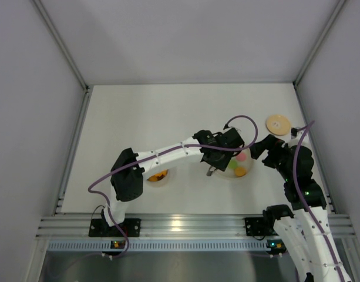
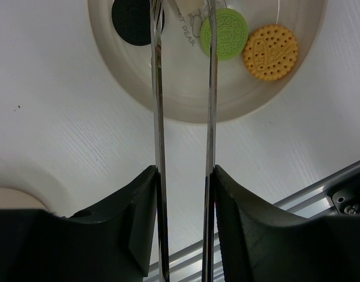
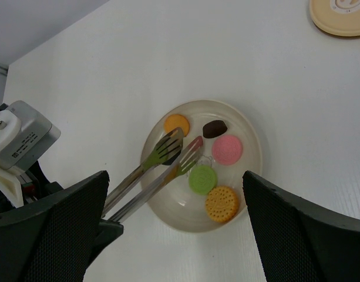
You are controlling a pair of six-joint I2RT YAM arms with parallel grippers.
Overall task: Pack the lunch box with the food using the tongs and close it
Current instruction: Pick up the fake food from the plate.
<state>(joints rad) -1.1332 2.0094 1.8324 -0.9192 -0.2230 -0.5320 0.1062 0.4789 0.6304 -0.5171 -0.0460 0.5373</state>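
White table, pale grey walls

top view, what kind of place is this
Likely a robot lab test cell, not a kitchen: bare white walls around the table, two arms mounted on an aluminium rail, biscuits on a plate.

1. The left arm is covering part of the lunch box in the top view.
2. The left wrist view's top edge is cutting off the plate, the black cookie and the tips of the tongs.
3. The right wrist view's corner is cropping the wooden lid.
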